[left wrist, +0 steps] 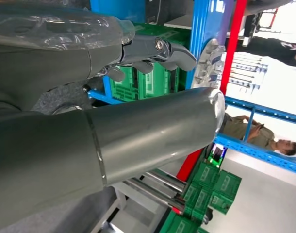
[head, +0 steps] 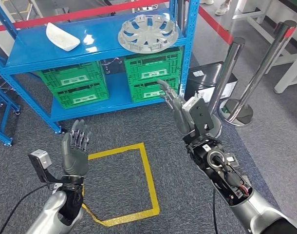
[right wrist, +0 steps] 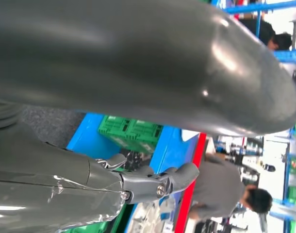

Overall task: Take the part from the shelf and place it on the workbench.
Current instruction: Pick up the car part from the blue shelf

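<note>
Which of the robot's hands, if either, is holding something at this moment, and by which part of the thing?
Neither. The left hand and right hand are raised with fingers apart, holding nothing; the silver wheel cover lies untouched on the blue shelf.

My left hand [head: 75, 151] is dark grey, its fingers the same shade, on a silver forearm. My right hand [head: 178, 109] is the same grey, its wrist black with a bit of red wiring. The shelf [head: 102, 41] in front of me is bright blue. On its top board the wheel cover [head: 147, 32] is silver-grey with a ring of cut-out slots, and the curved part [head: 62, 37] is plain white. The crates [head: 114, 78] on the lower board are vivid green with pale labels. The floor [head: 40, 126] is speckled dark grey, marked with a square of yellow tape [head: 147, 170]. A red barrier tape [head: 209, 22] runs behind, past shiny chrome posts [head: 228, 68].
</note>
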`<move>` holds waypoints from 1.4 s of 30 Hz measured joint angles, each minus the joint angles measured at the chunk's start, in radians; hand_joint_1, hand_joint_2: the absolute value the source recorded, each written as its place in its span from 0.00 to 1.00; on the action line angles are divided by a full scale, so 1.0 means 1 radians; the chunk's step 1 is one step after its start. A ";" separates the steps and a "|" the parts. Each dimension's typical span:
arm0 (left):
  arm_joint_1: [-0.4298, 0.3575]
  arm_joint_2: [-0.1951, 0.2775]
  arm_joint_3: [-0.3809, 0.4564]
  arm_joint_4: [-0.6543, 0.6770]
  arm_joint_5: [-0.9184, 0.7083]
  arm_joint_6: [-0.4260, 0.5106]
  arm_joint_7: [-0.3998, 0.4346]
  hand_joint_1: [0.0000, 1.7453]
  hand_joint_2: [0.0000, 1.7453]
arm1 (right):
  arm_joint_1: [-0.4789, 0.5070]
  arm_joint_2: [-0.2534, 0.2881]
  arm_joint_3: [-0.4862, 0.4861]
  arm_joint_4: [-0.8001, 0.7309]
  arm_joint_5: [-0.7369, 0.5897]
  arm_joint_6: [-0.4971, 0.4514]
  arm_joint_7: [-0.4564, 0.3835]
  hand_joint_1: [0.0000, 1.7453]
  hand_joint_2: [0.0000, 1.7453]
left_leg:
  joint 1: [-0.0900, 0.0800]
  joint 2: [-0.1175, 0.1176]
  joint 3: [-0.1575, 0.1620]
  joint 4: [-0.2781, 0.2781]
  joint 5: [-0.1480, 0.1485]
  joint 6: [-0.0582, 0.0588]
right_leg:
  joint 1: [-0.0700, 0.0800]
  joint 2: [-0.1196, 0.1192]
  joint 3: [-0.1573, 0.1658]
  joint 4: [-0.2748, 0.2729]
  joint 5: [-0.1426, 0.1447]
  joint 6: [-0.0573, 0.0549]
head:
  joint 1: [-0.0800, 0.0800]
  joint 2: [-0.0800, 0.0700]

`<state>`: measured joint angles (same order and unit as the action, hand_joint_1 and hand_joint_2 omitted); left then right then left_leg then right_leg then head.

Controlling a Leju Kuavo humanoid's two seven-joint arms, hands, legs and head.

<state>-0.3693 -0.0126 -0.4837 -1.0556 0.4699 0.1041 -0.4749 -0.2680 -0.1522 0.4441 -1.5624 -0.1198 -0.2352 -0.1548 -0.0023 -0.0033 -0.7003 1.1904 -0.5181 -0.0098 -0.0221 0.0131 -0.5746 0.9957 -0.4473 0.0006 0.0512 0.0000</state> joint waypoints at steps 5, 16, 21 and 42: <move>0.000 0.000 0.000 0.002 0.002 -0.004 0.000 0.00 0.00 | 0.001 0.000 0.000 0.000 0.000 -0.005 0.001 0.00 0.00 | -0.007 -0.002 -0.010 -0.068 0.096 0.029 | 0.008 0.009 0.024 -0.002 -0.020 -0.003 | -0.002 0.000; -0.023 -0.009 0.000 0.010 -0.004 -0.020 -0.009 0.00 0.00 | -0.004 -0.003 -0.006 0.003 0.000 -0.011 0.001 0.00 0.00 | -0.014 0.003 0.144 -0.284 0.122 0.069 | 0.003 0.000 -0.076 0.222 -0.115 0.049 | 0.008 0.000; -0.022 -0.011 0.000 0.023 -0.004 -0.025 -0.015 0.00 0.00 | 0.000 -0.004 -0.007 0.007 0.000 -0.015 0.000 0.00 0.00 | -0.007 0.002 0.193 -0.274 0.078 0.053 | 0.001 -0.010 -0.065 0.065 0.011 0.062 | 0.015 0.000; -0.021 -0.006 0.000 0.033 -0.002 -0.030 -0.029 0.00 0.00 | -0.001 -0.004 -0.006 0.006 0.000 -0.016 0.000 0.00 0.00 | -0.010 -0.008 0.089 -0.287 0.166 0.046 | 0.006 0.011 0.147 -0.045 -0.055 0.030 | -0.004 0.000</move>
<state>-0.3899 -0.0182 -0.4833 -1.0225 0.4676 0.0746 -0.5043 -0.2687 -0.1566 0.4381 -1.5562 -0.1194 -0.2510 -0.1547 -0.0127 -0.0109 -0.6114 0.9029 -0.3517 0.0362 -0.0165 0.0236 -0.4276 0.9508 -0.5024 0.0310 0.0467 -0.0001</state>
